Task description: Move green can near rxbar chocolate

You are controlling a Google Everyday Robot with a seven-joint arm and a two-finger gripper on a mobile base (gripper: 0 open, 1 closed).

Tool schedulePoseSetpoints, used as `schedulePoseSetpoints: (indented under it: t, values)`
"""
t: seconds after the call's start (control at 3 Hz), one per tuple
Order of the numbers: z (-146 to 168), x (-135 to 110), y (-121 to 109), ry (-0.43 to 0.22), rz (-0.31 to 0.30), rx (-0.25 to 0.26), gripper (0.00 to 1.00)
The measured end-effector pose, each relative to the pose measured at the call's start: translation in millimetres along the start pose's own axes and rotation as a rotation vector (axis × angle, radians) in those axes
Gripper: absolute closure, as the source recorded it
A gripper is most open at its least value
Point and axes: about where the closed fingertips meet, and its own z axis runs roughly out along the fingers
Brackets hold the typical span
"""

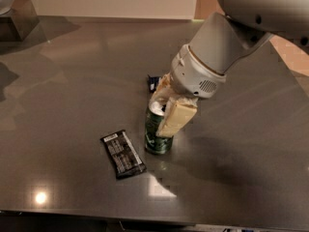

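Table [67, 81]: dark grey, glossy, with light glare near the front edge.

Left: rxbar [123, 154] lies flat, label up, long axis running diagonally toward the front right.

Centre: can [155, 135] stands upright just right of the rxbar, with a narrow strip of table between them; they are not touching. I cannot tell whether its base rests on the table or is a hair off it.

Gripper [162, 116]: comes down over the can from the upper right and is opening around its upper part. One cream finger [176, 118] lies across the near side; the other is behind the rim, mostly hidden.

Behind the can: blue bar [153, 82], only one end visible past the gripper.

Right: arm [217, 47] slopes up out of view.

Step in hand (judgement): releasing the can by the rxbar.
- Open the fingers straight apart and lift clear without brushing the rim.
- Risk: nudging the rxbar away, or tipping the can on release.

Count: can 1; rxbar 1; blue bar 1 (partly seen); gripper 1, with two fingers, one in plain view.
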Motion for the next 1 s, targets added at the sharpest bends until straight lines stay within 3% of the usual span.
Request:
schedulePoseSetpoints:
  t: [0.67,1.0]
  values:
    - [6.3,2.7,-0.9,-0.010,0.001,-0.013,0.15]
    - [6.3,1.2,-0.5,-0.009,-0.002,-0.012,0.00]
